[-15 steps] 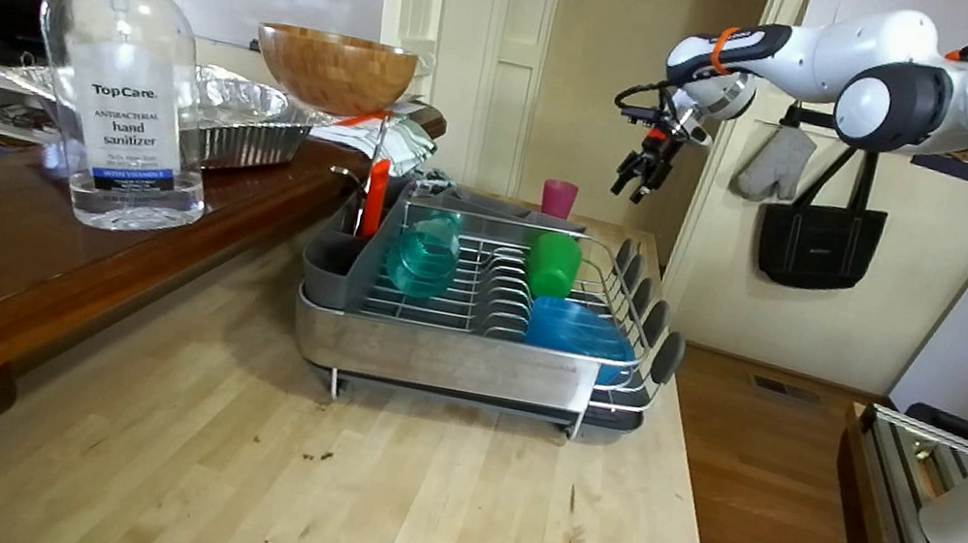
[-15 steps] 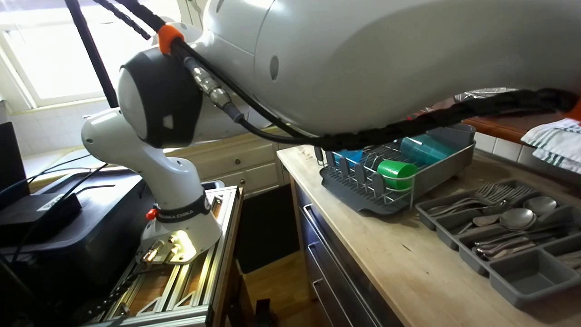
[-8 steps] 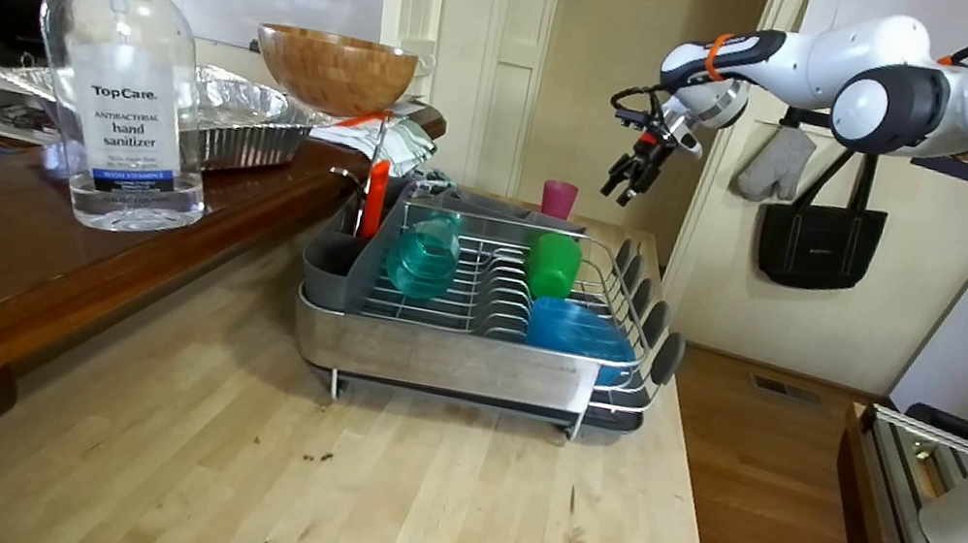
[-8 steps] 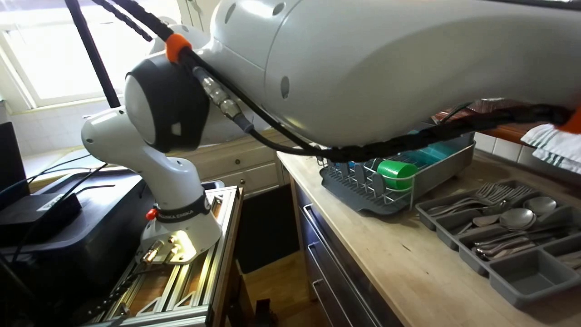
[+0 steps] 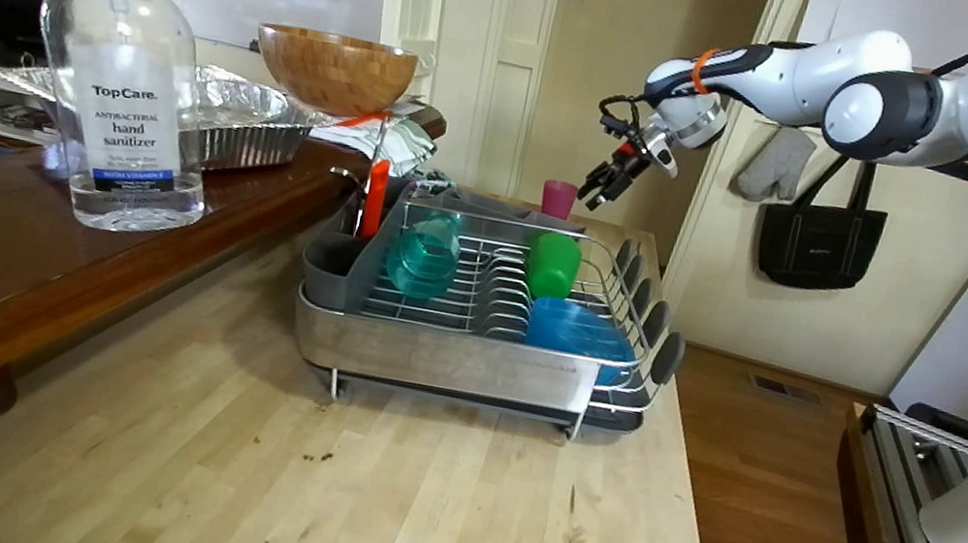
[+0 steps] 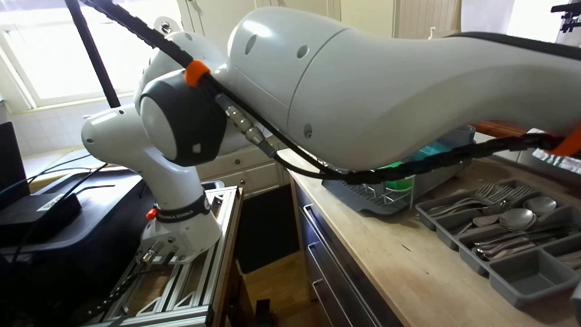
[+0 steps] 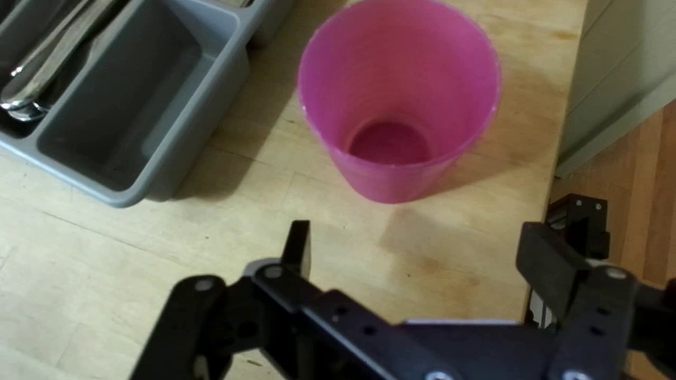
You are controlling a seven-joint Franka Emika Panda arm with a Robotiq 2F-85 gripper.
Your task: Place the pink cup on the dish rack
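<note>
The pink cup [image 5: 558,198] stands upright behind the dish rack [image 5: 449,364] in an exterior view. In the wrist view the pink cup [image 7: 398,100] is large, mouth up, on the wooden counter near its edge. My gripper [image 5: 590,199] is just beside and slightly above it in that exterior view. In the wrist view my gripper [image 7: 415,232] has its fingers wide apart with nothing between them, and the cup lies beyond the fingertips. The dish rack [image 6: 376,206] is partly hidden by the arm in an exterior view; the pink cup is not visible there.
The rack holds a teal cup [image 5: 423,256], a green cup [image 5: 553,265] and a blue item [image 5: 578,329]. A grey cutlery tray [image 7: 153,158] is beside the pink cup; it also shows in an exterior view [image 6: 529,284]. A sanitizer bottle [image 5: 132,114] and foil tray [image 5: 244,145] stand on the ledge.
My gripper has moved down and left in an exterior view, closer to the pink cup, and tilted. The arm has lowered, covering more of the rack. The cup has not moved.
</note>
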